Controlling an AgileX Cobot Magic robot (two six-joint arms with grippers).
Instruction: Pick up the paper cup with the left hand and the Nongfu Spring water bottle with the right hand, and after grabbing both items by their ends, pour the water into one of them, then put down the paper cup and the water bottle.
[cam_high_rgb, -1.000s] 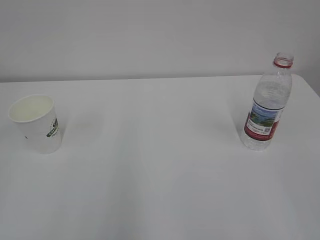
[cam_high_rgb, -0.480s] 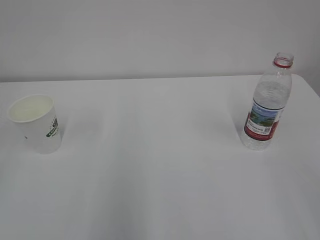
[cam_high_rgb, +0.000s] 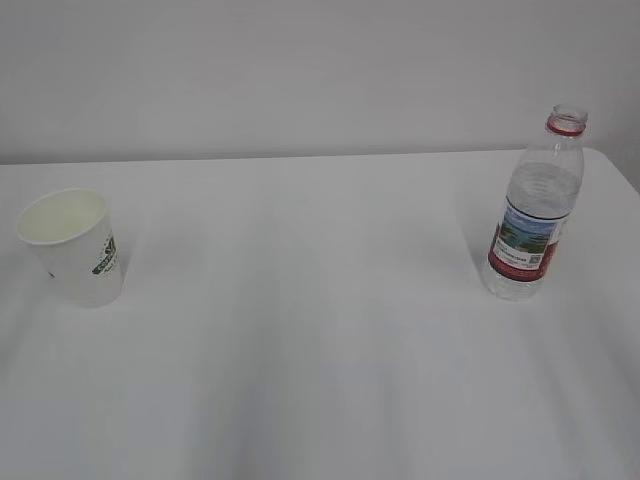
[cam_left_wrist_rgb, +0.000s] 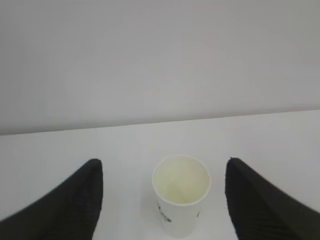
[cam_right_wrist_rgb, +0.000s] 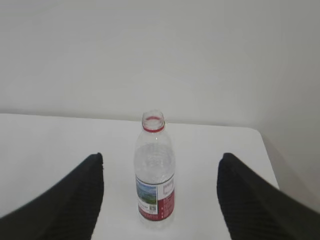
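- Paper cup (cam_high_rgb: 70, 245) stands on the left of the white worktop (cam_high_rgb: 320, 330), long axis near vertical with a slight lean, mouth up, logo toward the right.
- Nongfu Spring water bottle (cam_high_rgb: 533, 210) stands upright on the far right, uncapped neck up, label facing me.
- I see neither arm in the exterior view.
- Left tool (cam_left_wrist_rgb: 162, 197): released, fingers (cam_left_wrist_rgb: 75, 200) spread wide well clear of the cup, not touching it, camera looking down into its mouth.
- Right tool (cam_right_wrist_rgb: 160, 195): released, fingers (cam_right_wrist_rgb: 250, 200) well apart, bottle centred beyond them, untouched.
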